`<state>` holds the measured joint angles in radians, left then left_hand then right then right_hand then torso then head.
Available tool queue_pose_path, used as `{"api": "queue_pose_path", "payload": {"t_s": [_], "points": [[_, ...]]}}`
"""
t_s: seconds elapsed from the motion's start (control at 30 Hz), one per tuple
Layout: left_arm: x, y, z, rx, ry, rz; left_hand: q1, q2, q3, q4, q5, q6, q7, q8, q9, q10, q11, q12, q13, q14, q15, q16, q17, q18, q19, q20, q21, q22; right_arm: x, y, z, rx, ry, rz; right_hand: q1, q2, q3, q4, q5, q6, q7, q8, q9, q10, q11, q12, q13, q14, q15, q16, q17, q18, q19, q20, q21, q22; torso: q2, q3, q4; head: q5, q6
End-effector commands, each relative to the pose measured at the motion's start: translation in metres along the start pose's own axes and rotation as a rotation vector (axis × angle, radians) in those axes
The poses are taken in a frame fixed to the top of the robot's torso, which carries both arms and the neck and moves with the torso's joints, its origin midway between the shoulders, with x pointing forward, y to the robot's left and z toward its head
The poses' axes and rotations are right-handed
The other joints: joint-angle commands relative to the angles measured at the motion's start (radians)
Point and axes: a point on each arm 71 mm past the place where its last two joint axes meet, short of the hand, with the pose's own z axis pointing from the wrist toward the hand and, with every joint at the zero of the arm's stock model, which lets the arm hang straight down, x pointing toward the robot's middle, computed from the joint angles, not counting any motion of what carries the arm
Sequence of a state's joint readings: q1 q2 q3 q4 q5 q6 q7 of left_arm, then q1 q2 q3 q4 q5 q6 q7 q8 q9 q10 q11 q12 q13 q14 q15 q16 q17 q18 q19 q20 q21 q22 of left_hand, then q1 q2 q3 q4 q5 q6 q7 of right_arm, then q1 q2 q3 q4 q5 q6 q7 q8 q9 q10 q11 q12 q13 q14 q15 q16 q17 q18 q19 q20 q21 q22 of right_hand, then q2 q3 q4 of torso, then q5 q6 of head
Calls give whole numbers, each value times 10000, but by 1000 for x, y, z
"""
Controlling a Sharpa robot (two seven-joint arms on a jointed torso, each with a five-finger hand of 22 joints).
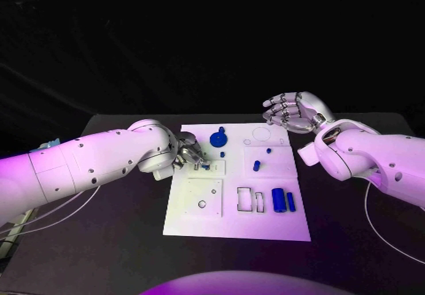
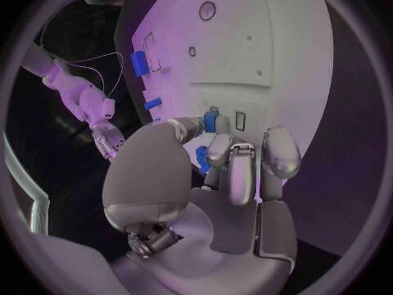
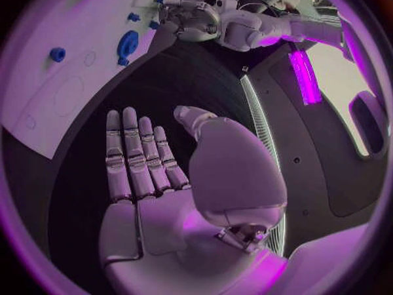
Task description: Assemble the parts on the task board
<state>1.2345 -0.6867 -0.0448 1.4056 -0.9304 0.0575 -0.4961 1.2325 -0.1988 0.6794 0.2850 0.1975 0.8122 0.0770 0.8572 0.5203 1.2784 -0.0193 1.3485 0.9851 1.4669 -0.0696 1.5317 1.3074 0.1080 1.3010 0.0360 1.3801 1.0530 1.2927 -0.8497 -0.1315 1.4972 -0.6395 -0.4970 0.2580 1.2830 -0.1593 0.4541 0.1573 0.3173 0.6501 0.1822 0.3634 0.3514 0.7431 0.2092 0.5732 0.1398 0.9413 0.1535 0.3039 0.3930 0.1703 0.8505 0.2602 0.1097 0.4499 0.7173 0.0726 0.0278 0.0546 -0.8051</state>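
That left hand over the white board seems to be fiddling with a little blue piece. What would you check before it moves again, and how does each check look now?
1. Left hand pinches the small blue part: ok.
2. Part seated in its slot: cannot tell.
3. Right hand off the task board, holding nothing: ok.
4. Blue cylinder lies clear of both hands: ok.
5. Blue disc untouched: ok.

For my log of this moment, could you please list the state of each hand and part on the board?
Left hand: pinches a small blue part at the task board.
Right hand: open, holds nothing, off the board's far right corner.
Blue disc: lies untouched on the board.
Two blue bars: lie side by side, untouched.
Small blue peg: sits apart on the board.
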Motion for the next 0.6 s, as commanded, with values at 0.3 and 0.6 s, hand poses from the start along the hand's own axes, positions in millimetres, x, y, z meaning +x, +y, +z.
{"api": "queue_pose_path", "payload": {"t_s": [0.3,0.6], "points": [[4,-6,1,173,32,651,-36,4,1865,-1815,16,187,-223,57,907,21,3,-1,-50,698,-67,-40,1274,-102,89,-2,54,31,0,0,0,-116,-31,-32,-129,26,-15,-22,51,-34,952,50,-17,-26,18,34,-22,-24,35,-72,-16,107,10,57,-48,-23,8,-1,3,-14,-25],[4,-6,2,75,36,834,-37,-7,1888,-1838,16,189,-224,59,906,39,2,8,-19,704,-70,-34,1295,-106,98,-5,60,47,0,-1,-1,-99,-25,-27,-145,27,-22,-15,64,-36,953,52,-21,-28,20,36,-34,-19,37,-84,-22,107,15,59,-56,-36,7,-5,15,-28,-43]]}}
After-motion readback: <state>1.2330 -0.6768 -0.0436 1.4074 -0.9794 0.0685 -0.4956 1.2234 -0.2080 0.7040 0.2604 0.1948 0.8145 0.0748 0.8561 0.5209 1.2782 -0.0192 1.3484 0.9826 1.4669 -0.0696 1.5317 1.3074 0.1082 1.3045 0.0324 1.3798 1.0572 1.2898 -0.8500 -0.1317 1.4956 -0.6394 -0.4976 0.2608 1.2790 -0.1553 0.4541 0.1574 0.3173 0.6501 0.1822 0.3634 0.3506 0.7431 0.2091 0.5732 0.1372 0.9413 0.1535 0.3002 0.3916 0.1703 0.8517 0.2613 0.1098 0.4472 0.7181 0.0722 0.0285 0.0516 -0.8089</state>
